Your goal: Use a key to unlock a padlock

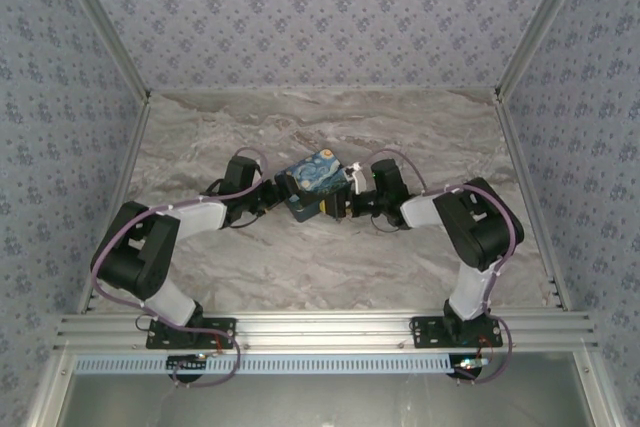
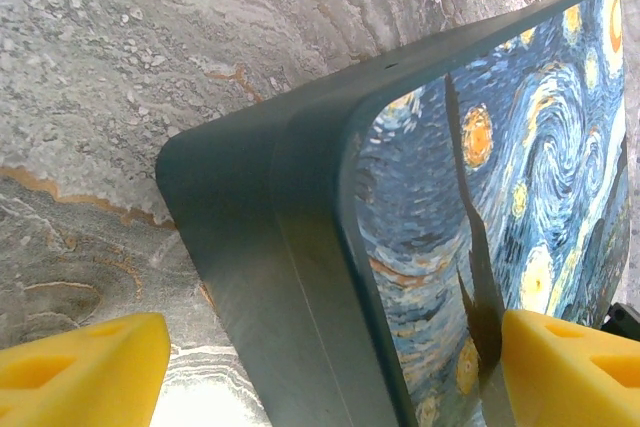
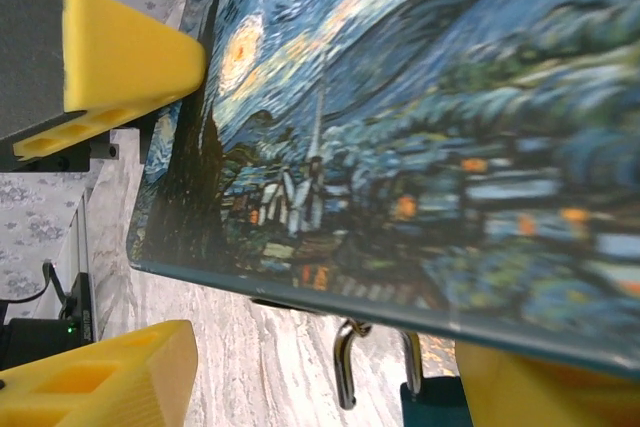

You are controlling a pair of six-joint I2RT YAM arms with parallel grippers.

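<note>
The painted starry-night box lies mid-table between both arms. My left gripper holds a corner of the box. One yellow finger is beside the box wall, the other is over the painted lid. The padlock hangs under the box edge, its teal body beside one finger of my open right gripper. One leg of its silvery shackle ends free beside the body. The key is out of view.
A yellow finger of the left gripper shows over the far side of the lid in the right wrist view. Marble tabletop surrounds the box. Patterned walls enclose the table on three sides, and an aluminium rail runs along the near edge.
</note>
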